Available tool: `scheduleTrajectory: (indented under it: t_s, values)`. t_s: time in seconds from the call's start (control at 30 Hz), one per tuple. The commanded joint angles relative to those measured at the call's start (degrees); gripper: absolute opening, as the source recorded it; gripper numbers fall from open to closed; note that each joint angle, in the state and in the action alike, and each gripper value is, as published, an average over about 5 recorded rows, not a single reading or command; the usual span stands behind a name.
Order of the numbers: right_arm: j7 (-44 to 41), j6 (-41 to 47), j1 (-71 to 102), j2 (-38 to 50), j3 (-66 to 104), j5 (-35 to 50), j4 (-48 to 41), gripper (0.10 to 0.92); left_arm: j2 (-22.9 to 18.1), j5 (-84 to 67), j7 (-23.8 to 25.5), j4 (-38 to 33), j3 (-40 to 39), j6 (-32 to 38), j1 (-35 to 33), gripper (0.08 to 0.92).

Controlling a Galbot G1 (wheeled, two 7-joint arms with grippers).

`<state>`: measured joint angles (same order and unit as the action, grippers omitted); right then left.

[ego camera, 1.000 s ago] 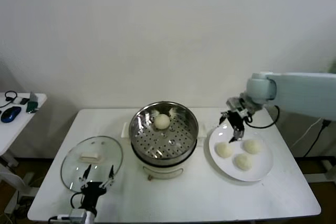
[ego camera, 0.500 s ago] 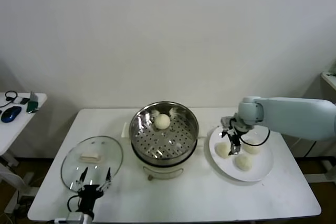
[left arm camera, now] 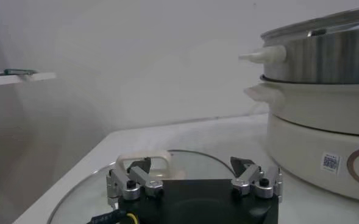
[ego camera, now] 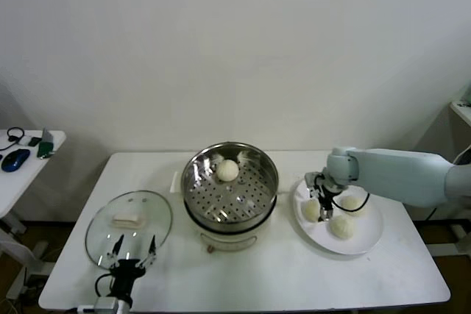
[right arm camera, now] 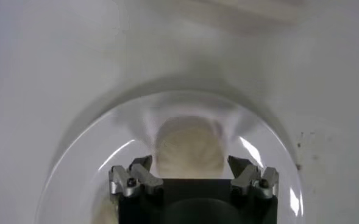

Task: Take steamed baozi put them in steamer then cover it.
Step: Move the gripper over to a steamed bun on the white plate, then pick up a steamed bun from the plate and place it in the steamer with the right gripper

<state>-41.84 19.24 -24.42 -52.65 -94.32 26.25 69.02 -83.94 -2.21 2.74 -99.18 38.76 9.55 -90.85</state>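
Right hand [ego camera: 321, 206] is down on the white plate [ego camera: 370, 239], jaws straddling the left-most baozi [ego camera: 311, 210]; the right wrist view shows that bun [right arm camera: 188, 148] sitting between the two fingertips [right arm camera: 138, 169] with a slim gap on each side, so the hand is around it but not yet clamped — unclenched, nothing gripped. It comes at the bun from above, likely so the fingers can close on the domed sides without shoving its neighbours. Two more buns [ego camera: 346, 215] lie just beside it on the same plate, at the right end of the bench [ego camera: 280, 273]. One bun [ego camera: 227, 170] already rests on the perforated floor of the steamer [ego camera: 229, 185], mid-bench, toward its far rim; three remain to go in. The cover [ego camera: 129, 226] lies flat on the bench left of the steamer, handle up, out of the loading path. Left hand [ego camera: 132, 253] waits at the near edge of the cover, fingers spread and empty, probably staged to lift it once the basket is full.
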Motion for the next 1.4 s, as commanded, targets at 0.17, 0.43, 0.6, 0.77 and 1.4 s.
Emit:
scheduleTrajectory:
  t_s: [0.17,0.43,0.6,0.77,1.4]
  values:
    - [-0.2,0.5,1.6,-0.3,2.8,-0.9,-1.4,0.723,0.0,0.1,-0.1,0.0,0.0,0.2,-0.1,0.823]
    - [-3.4,-1.2,-9.3,0.2,-1.7,3.2,2.4,0.696,-0.2,0.2,-0.2,-0.4,-0.1,0.0,0.0,0.823]
    - [-8.0,-3.5,-25.8,-1.6,-9.3,9.7,5.0,0.696,-0.2,0.4,-0.1,-0.7,-0.2,-0.2,0.0,0.823]
    - [-12.6,-4.5,-37.3,-5.1,-10.7,17.1,4.5,0.696,-0.1,0.1,-0.2,-0.9,-0.5,-0.2,0.1,0.823]
    - [-3.8,3.9,-32.6,-25.3,0.2,30.4,14.6,0.696,-0.4,0.1,-0.1,-2.7,-1.4,-0.5,0.3,0.823]
